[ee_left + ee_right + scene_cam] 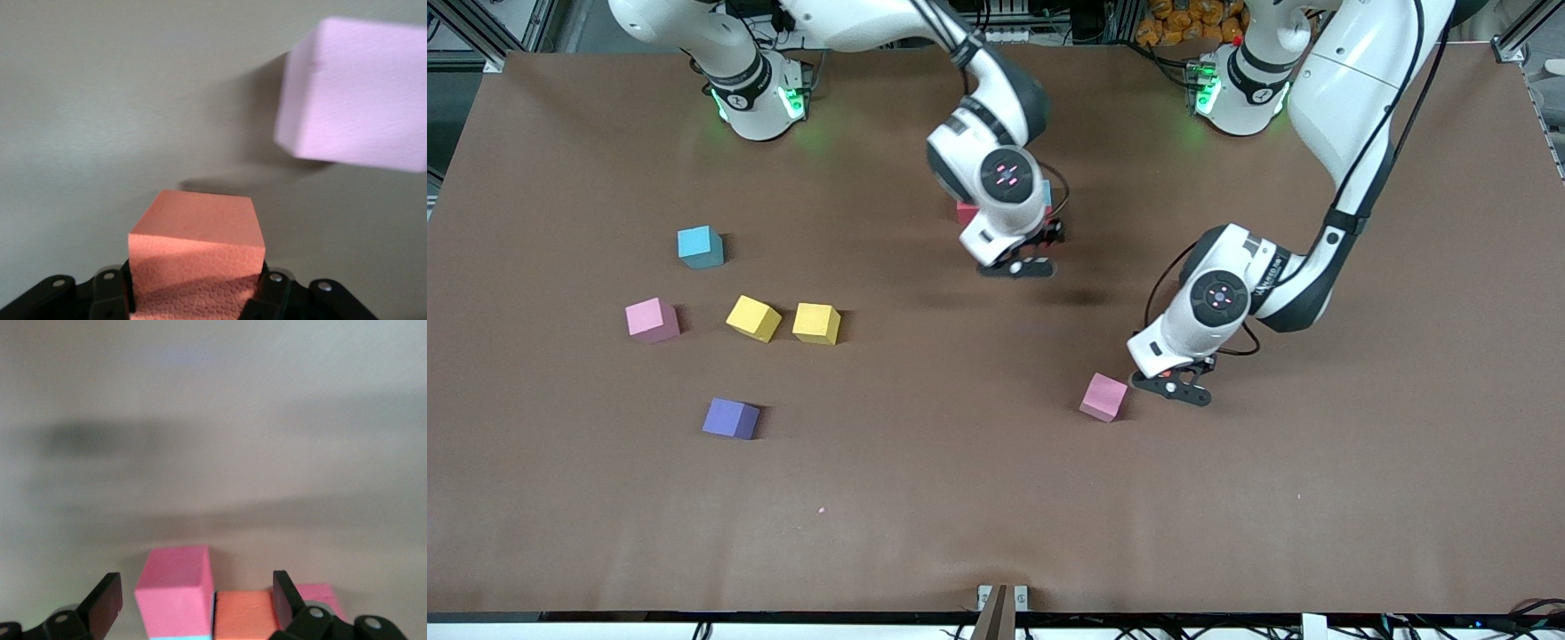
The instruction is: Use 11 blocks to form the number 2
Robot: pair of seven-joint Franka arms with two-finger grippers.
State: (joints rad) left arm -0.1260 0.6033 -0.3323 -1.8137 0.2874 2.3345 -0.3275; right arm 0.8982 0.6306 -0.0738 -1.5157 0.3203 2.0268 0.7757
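Brown table, mostly bare — digit barely begun under right gripper point(1021, 260), jaws spread over red block point(966, 212) at upper centre. Left gripper point(1181, 384) pinching orange block point(195, 250), lower right of centre, beside pink block point(1104, 396). Blue, pink, two yellow, purple blocks waiting at frame's left — nothing blocking.

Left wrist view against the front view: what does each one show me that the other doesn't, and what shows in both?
Only the left wrist view: an orange block clamped between the left gripper's fingers.

Only the front view: the right gripper over the started stack, plus the blue block, two yellow blocks, the purple block and another pink one.

Both: the pink block beside the left gripper, on the brown table.
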